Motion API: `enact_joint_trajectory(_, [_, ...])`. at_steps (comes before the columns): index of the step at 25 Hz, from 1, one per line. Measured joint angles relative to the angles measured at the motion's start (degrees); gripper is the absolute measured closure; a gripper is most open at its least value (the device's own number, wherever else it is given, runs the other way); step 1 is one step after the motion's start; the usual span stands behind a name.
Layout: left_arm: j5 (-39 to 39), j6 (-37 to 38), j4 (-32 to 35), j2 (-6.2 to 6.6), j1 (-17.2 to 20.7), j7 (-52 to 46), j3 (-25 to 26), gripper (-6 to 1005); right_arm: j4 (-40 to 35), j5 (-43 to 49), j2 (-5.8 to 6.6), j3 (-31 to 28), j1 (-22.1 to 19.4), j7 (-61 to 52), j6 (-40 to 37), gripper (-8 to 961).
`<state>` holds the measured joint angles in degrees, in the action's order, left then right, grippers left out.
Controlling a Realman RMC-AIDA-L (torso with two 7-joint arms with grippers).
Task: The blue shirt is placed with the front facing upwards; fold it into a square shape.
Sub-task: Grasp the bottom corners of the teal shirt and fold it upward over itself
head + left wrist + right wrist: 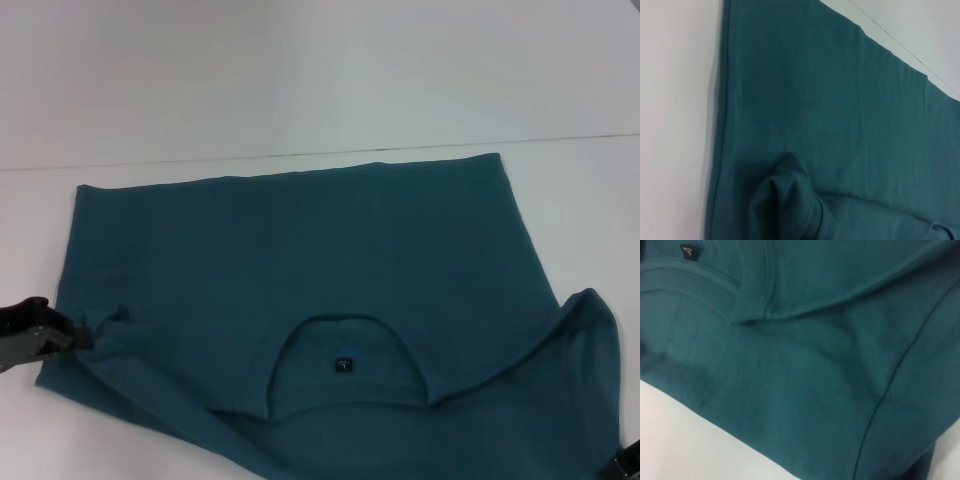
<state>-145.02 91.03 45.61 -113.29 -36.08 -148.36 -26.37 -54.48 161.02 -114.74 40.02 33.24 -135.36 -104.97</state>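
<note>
The blue shirt (300, 250) lies spread on the white table, hem at the far side and collar (345, 365) with its small dark label near me. The cloth is plain teal; small lettering is visible on the label. My left gripper (78, 338) is at the shirt's near-left edge, shut on a puckered bunch of cloth there. That bunched fold shows in the left wrist view (790, 200). My right gripper (625, 462) is just visible at the bottom right, by the right sleeve (590, 330), which stands up in a ridge. The right wrist view shows the shirt (805, 380) and the label (688, 251).
The white table (300, 80) extends beyond the shirt on the far side and to the left (30, 250). A thin dark line (560, 138) crosses the table behind the hem.
</note>
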Motion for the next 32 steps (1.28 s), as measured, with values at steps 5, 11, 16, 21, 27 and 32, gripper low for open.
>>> enact_joint_trajectory(5, [0.0,0.01,0.0,-0.01,0.13,0.1,0.0,974,0.29,0.1,-0.28,0.14,0.46,-0.01,0.19,393])
enact_joint_trajectory(11, [0.0,0.03,0.0,-0.11,0.14,0.09,0.0,974,0.89,0.16,-0.72,0.19,0.96,-0.01,0.37,439])
enact_joint_trajectory(16, [0.0,0.03,0.0,-0.11,0.09,0.09,0.0,973,0.43,0.04,-1.1,0.34,1.1,-0.03,0.33,492])
enact_joint_trajectory(21, [0.0,0.02,0.01,-0.09,-0.01,0.09,0.0,973,0.35,0.18,-1.09,0.4,1.39,-0.06,-0.02,545])
enact_joint_trajectory(27, [0.0,0.02,0.01,-0.09,-0.02,0.09,0.0,974,0.34,0.18,-0.94,0.39,1.4,-0.08,-0.13,820])
enact_joint_trajectory(32, [0.0,0.06,0.0,-0.09,0.13,0.1,0.0,974,0.34,0.04,-0.48,-0.08,1.29,-0.08,-0.24,872])
